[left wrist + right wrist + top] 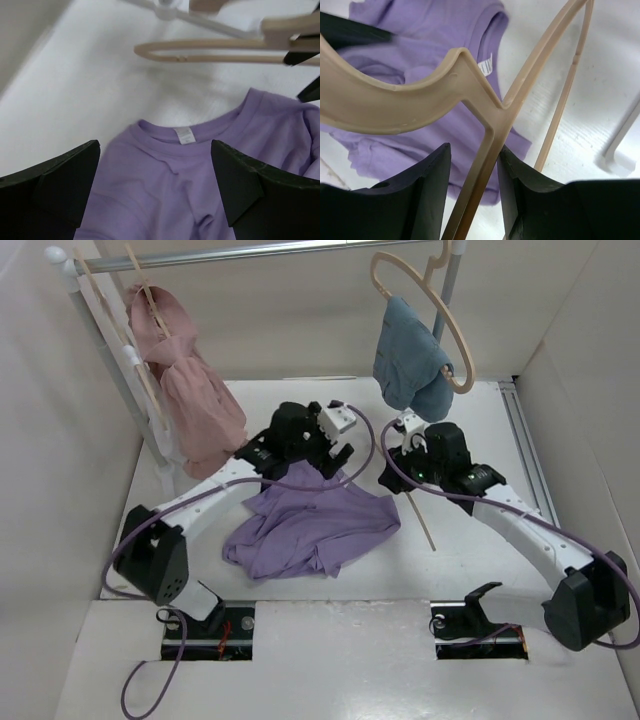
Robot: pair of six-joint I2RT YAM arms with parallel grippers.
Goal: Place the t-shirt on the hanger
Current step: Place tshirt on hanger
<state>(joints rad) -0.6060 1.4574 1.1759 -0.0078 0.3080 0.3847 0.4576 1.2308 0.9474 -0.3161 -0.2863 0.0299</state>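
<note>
One limp, light t-shirt [170,190] will likely slump; its collar [165,145], below the released left jaws, suits pinching. Right jaws clench the stiff hanger [490,135].

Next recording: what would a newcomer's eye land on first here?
The lavender t-shirt lies crumpled on the table between the arms. The right gripper has its jaws closed on the beige hanger beside it, while the left gripper hovers, jaws wide, over the collar. At the back, a pink garment and a blue garment hang from the rail.
</note>
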